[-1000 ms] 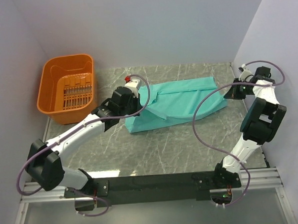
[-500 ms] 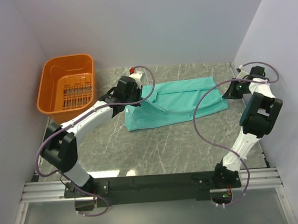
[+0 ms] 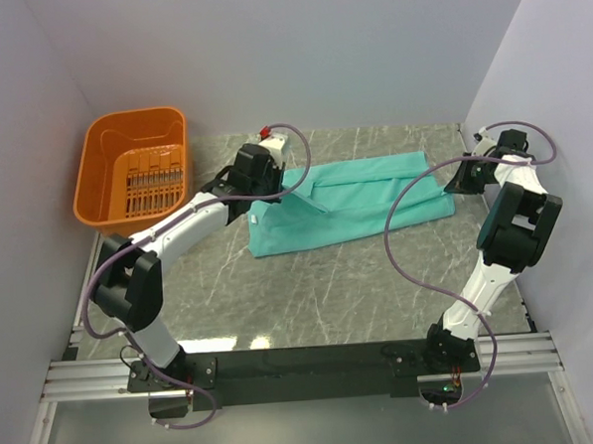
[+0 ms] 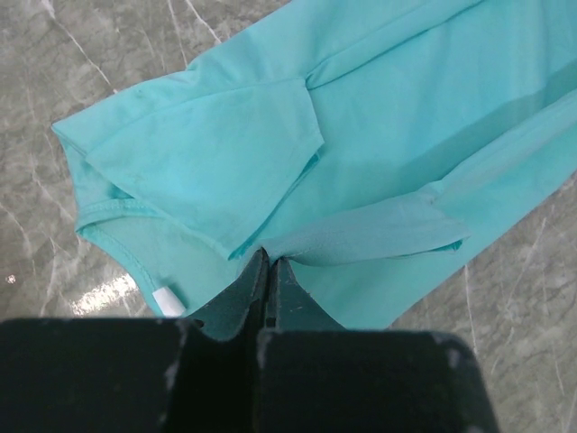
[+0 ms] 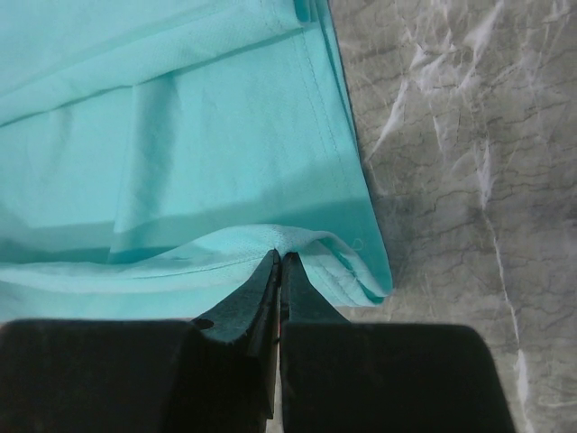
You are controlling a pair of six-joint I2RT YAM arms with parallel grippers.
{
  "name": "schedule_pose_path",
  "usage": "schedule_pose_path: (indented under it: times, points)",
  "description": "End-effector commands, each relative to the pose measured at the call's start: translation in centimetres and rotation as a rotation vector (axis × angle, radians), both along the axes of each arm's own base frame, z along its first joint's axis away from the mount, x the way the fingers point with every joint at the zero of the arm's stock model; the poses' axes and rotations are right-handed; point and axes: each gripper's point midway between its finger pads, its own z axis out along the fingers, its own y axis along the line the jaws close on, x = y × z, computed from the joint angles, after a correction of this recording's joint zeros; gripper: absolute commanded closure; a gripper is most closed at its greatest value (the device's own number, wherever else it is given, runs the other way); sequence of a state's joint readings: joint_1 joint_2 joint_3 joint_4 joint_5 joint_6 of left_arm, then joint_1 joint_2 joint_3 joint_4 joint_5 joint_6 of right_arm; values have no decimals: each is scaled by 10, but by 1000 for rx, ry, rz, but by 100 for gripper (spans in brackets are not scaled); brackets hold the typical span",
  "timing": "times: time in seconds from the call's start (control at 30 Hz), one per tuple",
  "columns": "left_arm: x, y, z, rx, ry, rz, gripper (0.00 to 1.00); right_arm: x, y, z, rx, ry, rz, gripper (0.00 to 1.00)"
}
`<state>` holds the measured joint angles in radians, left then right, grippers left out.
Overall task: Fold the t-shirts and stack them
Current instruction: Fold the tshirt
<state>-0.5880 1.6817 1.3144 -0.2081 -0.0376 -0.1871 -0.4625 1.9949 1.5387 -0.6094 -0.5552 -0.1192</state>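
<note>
A teal t-shirt (image 3: 365, 203) lies folded lengthwise as a long band across the marble table. My left gripper (image 3: 275, 188) is shut on a fold of the t-shirt at its left end and holds that fold lifted; in the left wrist view the closed tips (image 4: 269, 257) pinch cloth beside the white neck label (image 4: 167, 299). A sleeve flap (image 4: 207, 162) lies folded over below. My right gripper (image 3: 460, 181) is shut on the t-shirt's right end; in the right wrist view its tips (image 5: 279, 257) pinch the doubled hem (image 5: 352, 266) near the corner.
An orange plastic basket (image 3: 97, 205) stands at the back left, just left of my left arm. Grey walls close in the back and both sides. Bare marble (image 3: 320, 290) lies between the t-shirt and the arm bases.
My left arm has swung its elbow in and carried its gripper toward the back, drawing the t-shirt's held fold along. My right arm has barely moved; its gripper stays at the right end.
</note>
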Motion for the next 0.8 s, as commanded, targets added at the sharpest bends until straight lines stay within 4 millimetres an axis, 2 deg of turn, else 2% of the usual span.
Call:
schedule_pose_path:
  times: [0.0,0.47,0.77]
  points:
    - [19,-7,22,-30,-79,-17,99,11,-3,5,-27,-36,-16,100]
    - [51,-13,14,4,-81,-14,99,6,-7,-2,-52,-18,-37,100]
    - [69,-9,6,13,-76,11,99,8,-8,-7,-49,-13,-48,100]
